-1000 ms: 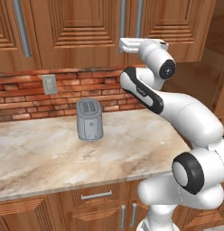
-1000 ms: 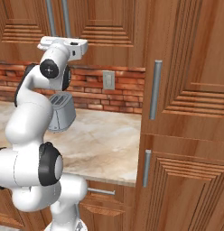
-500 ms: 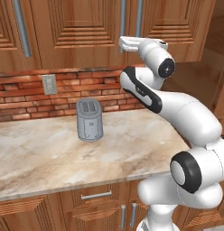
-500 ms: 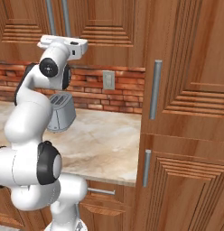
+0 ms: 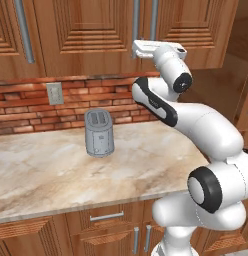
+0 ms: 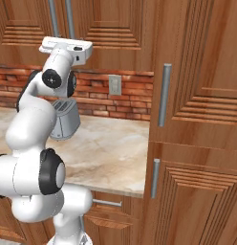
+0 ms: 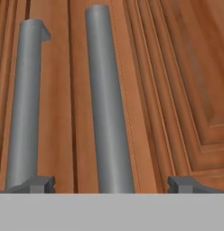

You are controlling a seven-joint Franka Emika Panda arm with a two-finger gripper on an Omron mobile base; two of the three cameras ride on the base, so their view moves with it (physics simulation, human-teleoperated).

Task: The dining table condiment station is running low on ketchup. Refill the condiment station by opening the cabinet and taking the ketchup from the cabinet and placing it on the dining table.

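Cabinet (image 5: 96, 30) doors shut, so ketchup is presumably inside, not visible yet. Step in hand: grab a bar handle. Hand view: right-door handle (image 7: 109, 103) sits between the fingertips, left-door handle (image 7: 25, 103) just beside the left tip. Gripper (image 7: 111, 182) fingers wide, holding nothing. Judgement: nudge fwd till the bar's deep between the pads, keep it centred so the neighbour bar doesn't get clipped, close, then pull along the door's arc, not straight back. Toaster (image 5: 99, 133) on counter (image 5: 56, 175) well below, no conflict.
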